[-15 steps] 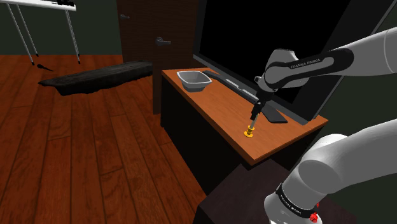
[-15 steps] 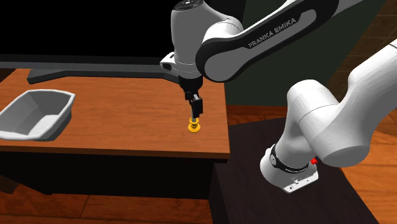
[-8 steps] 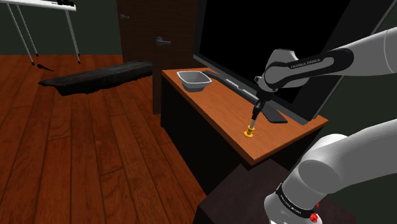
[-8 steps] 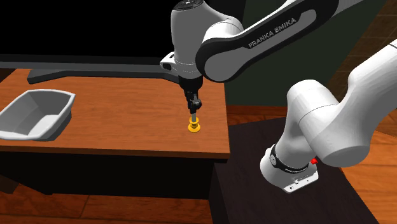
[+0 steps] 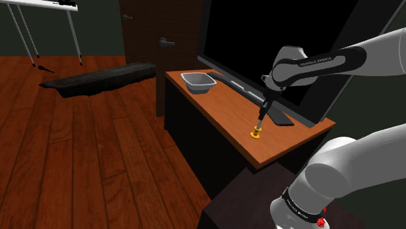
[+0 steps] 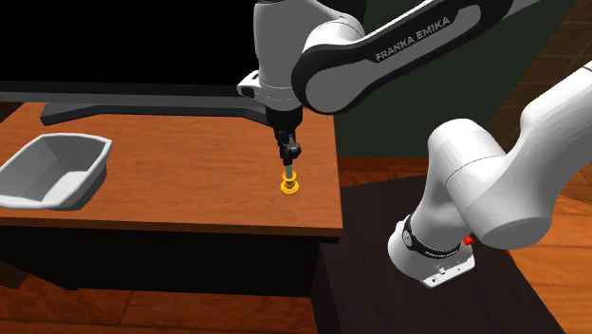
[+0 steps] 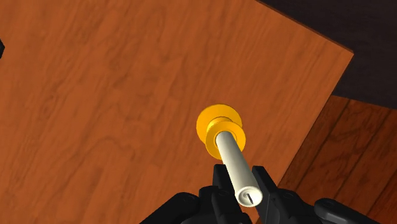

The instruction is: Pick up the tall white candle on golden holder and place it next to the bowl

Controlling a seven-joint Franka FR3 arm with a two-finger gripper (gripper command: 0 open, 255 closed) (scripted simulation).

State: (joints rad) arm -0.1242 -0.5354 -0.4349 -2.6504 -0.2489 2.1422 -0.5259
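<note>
Candle (image 7: 235,167), upright in its gold holder (image 7: 219,126) near the table (image 5: 221,112) corner, runs lengthwise straight up between the 2 fingers of the gripper (image 7: 243,189), which clench its upper end. Well apart along the table sits the bowl (image 6: 52,169), toward the second exterior view's left.

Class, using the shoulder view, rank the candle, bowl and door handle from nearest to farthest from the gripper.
1. Candle, clasped between the fingers.
2. Bowl, at the far end of the table.
3. Door handle, beyond the table.
</note>
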